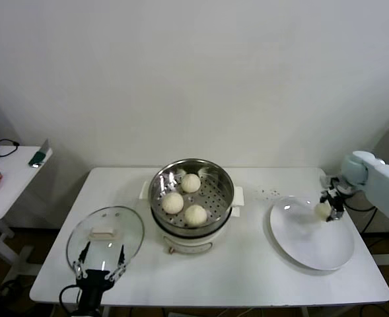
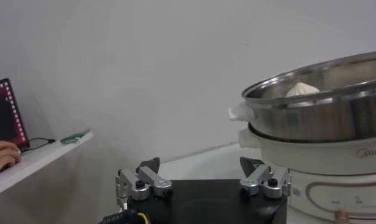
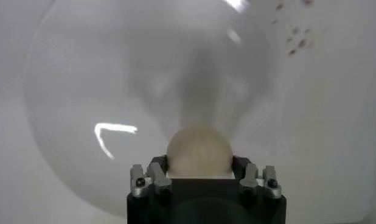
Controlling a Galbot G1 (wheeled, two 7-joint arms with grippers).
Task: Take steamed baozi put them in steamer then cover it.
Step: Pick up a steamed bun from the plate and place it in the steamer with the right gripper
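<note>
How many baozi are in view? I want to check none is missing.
4. Three baozi sit in the steamer; the fourth is in the right tool, shut on it over the plate. None looks hidden.

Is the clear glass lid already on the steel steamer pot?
No, the clear glass lid lies on the table left of the open steel steamer pot.

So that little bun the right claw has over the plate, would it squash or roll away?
The baozi looks soft and doughy, so a hard squeeze from the right gripper would probably dent it. It seems light for its size. Being round and smooth, it could roll on the glossy white plate if nudged or dropped.
</note>
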